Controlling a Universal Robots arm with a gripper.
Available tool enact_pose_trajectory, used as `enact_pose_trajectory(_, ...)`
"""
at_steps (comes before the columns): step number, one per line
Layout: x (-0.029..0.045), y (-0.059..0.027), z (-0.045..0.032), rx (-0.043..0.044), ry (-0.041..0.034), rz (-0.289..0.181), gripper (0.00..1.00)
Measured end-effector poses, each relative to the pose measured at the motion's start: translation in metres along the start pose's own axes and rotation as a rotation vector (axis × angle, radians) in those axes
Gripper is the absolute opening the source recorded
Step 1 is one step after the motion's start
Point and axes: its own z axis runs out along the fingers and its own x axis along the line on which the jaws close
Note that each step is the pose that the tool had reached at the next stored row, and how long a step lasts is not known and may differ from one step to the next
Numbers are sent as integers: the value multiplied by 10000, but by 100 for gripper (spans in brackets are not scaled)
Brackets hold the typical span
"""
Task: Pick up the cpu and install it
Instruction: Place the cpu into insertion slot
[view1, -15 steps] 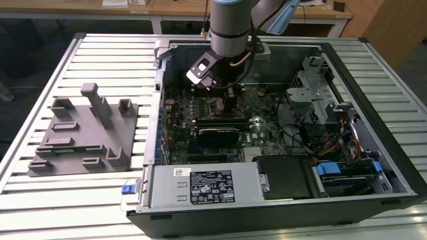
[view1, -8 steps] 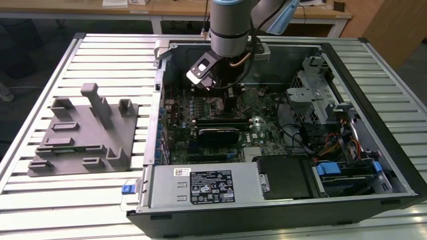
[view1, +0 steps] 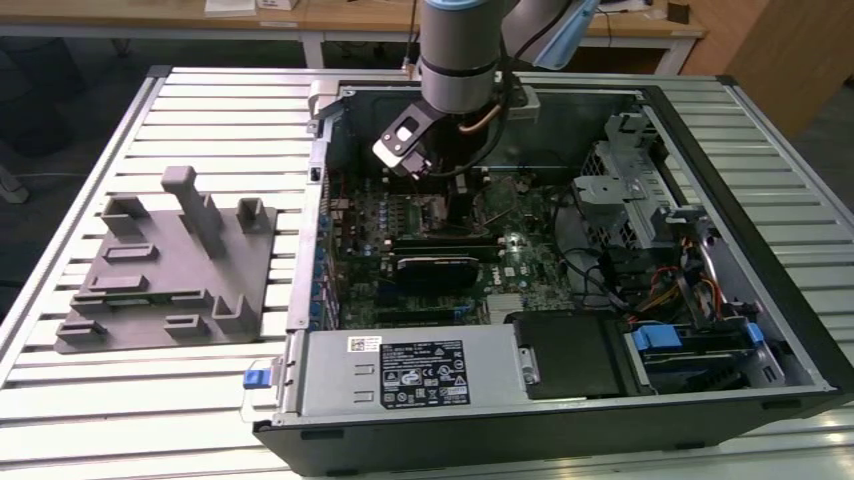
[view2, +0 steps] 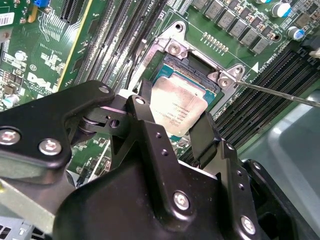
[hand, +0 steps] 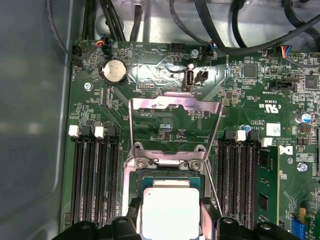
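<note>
The cpu (view2: 177, 106), a small silvery square chip, sits between my two black fingers (view2: 204, 134) directly over the dark socket (view2: 197, 64) on the green motherboard. My gripper (view2: 175, 117) is shut on the cpu's two opposite edges. In the first wrist view the cpu (hand: 170, 210) covers most of the socket opening, and the gripper (hand: 170, 215) holds it from both sides. The socket's metal load plate (hand: 175, 107) is swung open and stands raised above the board beyond the socket. In the exterior view the gripper (view1: 447, 195) reaches down into the open computer case.
A thin metal lever (view2: 280, 93) sticks out beside the socket. Black memory slots (hand: 95, 175) run along both sides of it. Cables (hand: 240, 30) cross the case's far end. The grey tray with upright posts (view1: 160, 290) stands on the slatted table at the exterior view's left.
</note>
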Motion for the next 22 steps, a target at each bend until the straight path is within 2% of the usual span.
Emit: enact_pose_trajectory(22,2,-7,110,3,-6,65,55)
